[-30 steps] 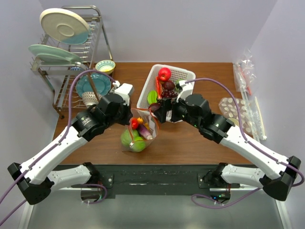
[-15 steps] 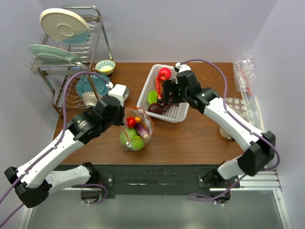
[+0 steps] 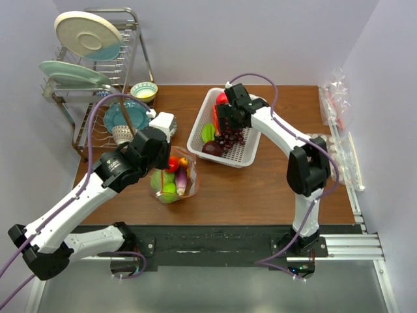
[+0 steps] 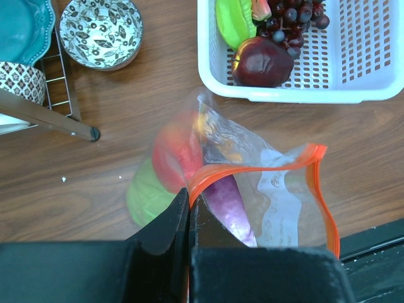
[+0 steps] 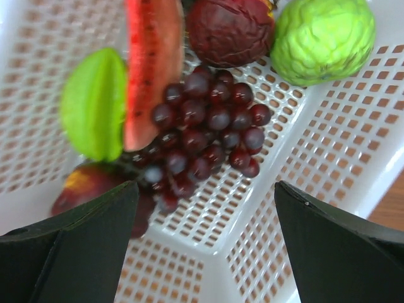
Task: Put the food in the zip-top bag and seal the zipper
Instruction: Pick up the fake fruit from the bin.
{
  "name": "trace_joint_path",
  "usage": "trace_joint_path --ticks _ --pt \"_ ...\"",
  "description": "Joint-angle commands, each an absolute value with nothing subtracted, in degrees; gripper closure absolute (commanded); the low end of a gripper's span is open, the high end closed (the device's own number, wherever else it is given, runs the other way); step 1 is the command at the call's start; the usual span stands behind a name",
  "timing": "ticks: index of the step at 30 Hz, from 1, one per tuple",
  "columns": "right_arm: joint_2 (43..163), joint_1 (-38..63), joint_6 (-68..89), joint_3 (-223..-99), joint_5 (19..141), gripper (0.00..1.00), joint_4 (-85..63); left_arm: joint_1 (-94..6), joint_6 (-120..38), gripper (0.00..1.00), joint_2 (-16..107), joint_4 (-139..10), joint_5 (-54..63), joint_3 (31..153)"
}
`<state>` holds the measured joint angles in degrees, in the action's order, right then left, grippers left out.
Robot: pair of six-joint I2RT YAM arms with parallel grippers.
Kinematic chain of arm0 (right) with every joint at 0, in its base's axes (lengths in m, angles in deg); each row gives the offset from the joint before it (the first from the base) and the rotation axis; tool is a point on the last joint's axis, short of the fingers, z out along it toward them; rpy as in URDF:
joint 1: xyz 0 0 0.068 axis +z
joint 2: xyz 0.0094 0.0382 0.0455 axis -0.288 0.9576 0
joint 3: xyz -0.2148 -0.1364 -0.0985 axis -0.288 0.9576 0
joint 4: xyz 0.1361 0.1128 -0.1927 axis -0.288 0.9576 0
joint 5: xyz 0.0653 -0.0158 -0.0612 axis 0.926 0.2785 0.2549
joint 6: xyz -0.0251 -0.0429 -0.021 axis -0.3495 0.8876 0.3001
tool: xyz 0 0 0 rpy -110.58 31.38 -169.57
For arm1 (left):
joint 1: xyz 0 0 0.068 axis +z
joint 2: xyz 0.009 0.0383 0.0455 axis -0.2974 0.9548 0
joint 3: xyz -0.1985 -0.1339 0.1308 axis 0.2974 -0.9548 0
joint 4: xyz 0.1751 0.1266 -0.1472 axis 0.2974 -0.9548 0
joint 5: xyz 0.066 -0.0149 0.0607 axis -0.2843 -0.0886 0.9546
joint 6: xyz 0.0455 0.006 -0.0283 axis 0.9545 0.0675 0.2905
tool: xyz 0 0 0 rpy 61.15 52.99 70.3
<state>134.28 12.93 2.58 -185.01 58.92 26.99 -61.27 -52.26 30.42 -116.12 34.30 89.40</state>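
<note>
At the far left of the worktop a dish rack point(image 3: 98, 85) holds plates, with a patterned bowl point(image 4: 101, 31) beside its foot; none of this concerns the job.

Just right of it, the left claw point(image 4: 189, 201) is clamped tight on the left end of the zipper point(image 4: 252, 168), pinching the orange-red strip. That hold appears meant to lift the mouth of the zip-top bag point(image 3: 171, 186) and keep it gaping toward the basket, so food can drop in. The bag lies near the middle of the worktop, on the near side of the basket. It already carries a green fruit point(image 4: 146, 196), a blurred red piece point(image 4: 173, 154) and a purple eggplant point(image 4: 230, 202).

Farther right and back, the white basket point(image 4: 297, 95) contains a bunch of dark grapes point(image 5: 208, 136), a green star fruit point(image 5: 95, 104), a long orange-red piece point(image 5: 151, 57), a wrinkled dark red fruit point(image 5: 230, 28) and a bumpy green fruit point(image 5: 322, 38).

The right claw point(image 5: 207, 189) hangs over the basket, spread wide and gripping nothing, its fingers straddling the grapes, probably the next pick.

Clear packets point(image 3: 335, 98) lie along the far right edge.
</note>
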Motion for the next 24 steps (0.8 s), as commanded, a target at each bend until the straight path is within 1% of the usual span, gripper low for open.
trace_joint_path --ticks 1,5,8,13,15,17,18,20,21,24 --pt "138.7 12.3 4.2 -189.5 58.4 0.05 28.5 -61.4 -50.6 1.0 30.5 -113.9 33.6 90.6" --pt "143.2 11.6 4.1 -190.3 60.0 0.01 28.1 -61.4 -50.4 1.0 30.9 -113.9 33.2 91.1" --pt "145.6 10.5 3.2 -188.8 64.1 0.01 26.4 -61.4 -50.4 1.0 31.0 -113.6 32.7 91.2" --pt "149.9 9.6 1.6 -188.5 62.4 0.01 24.4 -61.4 -50.5 1.0 31.7 -113.3 31.6 91.6" --pt "150.9 9.5 1.5 -188.8 62.3 0.03 24.4 -61.5 -50.6 1.0 31.9 -113.2 31.1 91.6" --pt "151.1 9.5 1.5 -188.7 62.7 0.2 24.5 -61.5 -50.6 1.0 32.1 -113.1 30.9 91.6" --pt "150.8 9.5 1.6 -188.4 63.0 0.32 24.4 -61.5 -50.7 1.0 32.0 -113.0 30.8 91.6" --pt "148.4 9.5 1.7 -186.5 63.1 0.49 23.6 -61.4 -50.7 1.0 32.3 -112.8 30.6 91.7" --pt "147.1 9.5 1.7 -185.8 63.0 0.6 22.6 -61.4 -50.8 1.0 32.4 -112.8 30.5 91.7" --pt "141.5 9.5 1.9 -182.8 62.3 0.64 20.6 -61.4 -50.9 1.0 32.6 -112.7 30.1 91.8"
